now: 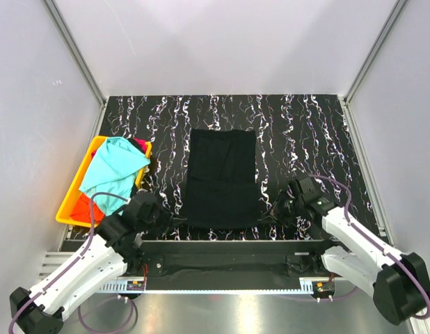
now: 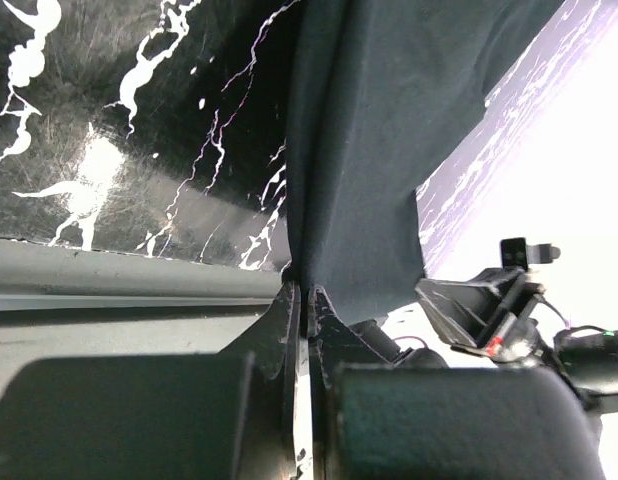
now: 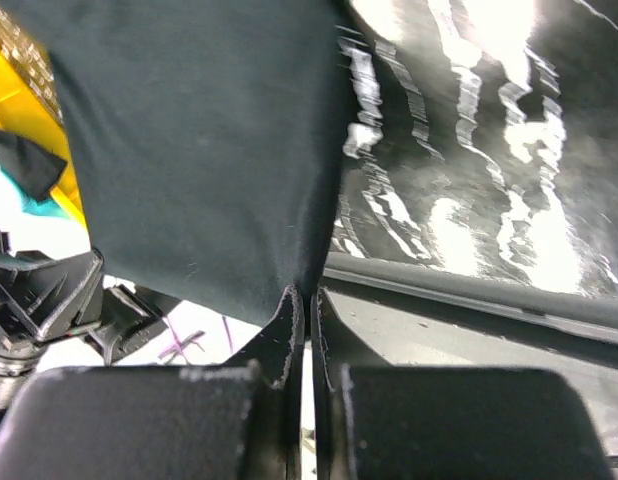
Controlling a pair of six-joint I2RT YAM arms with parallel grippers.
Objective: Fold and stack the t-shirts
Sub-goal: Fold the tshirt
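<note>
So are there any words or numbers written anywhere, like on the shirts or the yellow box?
No readable text anywhere.
black t-shirt: plain, no print showing.
turquoise t-shirt: plain, no print showing.
yellow bin: no label in view.
table: the white squiggles are a marble pattern, not letters.

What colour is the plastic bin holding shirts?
The plastic bin is yellow, clearest in the top external view.
</note>
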